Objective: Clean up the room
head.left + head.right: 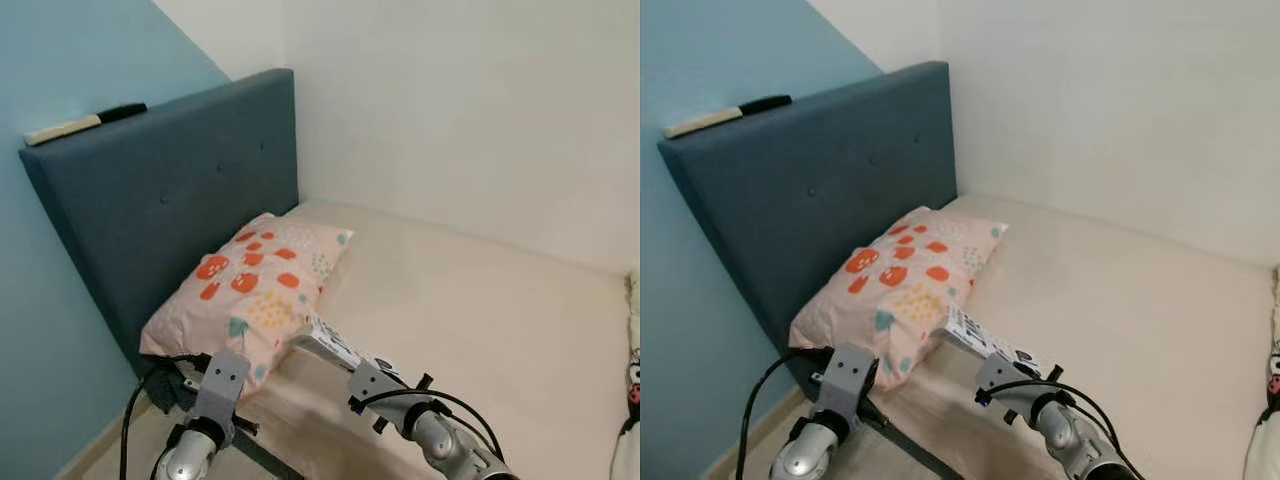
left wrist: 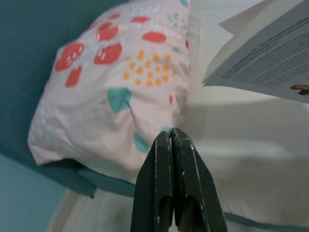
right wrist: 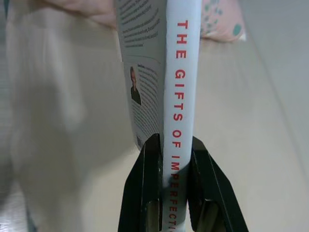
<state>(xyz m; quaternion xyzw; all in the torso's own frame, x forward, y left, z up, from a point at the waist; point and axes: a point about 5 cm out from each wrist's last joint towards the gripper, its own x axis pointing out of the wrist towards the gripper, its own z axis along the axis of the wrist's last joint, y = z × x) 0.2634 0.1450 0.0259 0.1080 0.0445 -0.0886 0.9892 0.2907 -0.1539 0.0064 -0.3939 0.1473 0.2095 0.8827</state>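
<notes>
A white book [image 3: 181,96] with red spine lettering is held over the cream mattress [image 1: 480,320], and my right gripper [image 3: 175,141] is shut on its spine. From the head camera the book [image 1: 330,345] hovers just beside the lower corner of a pink pillow [image 1: 250,290] printed with strawberries. The pillow leans against the blue headboard [image 1: 180,190]. My left gripper [image 2: 170,134] is shut with nothing between its fingers, a short way off the pillow's near corner [image 2: 111,96].
A slim cream-and-black object [image 1: 85,120] lies on top of the headboard. A blue wall stands on the left, a white wall behind the bed. A black-and-white soft item [image 1: 632,400] sits at the right edge. A strip of floor [image 1: 110,440] runs beside the bed.
</notes>
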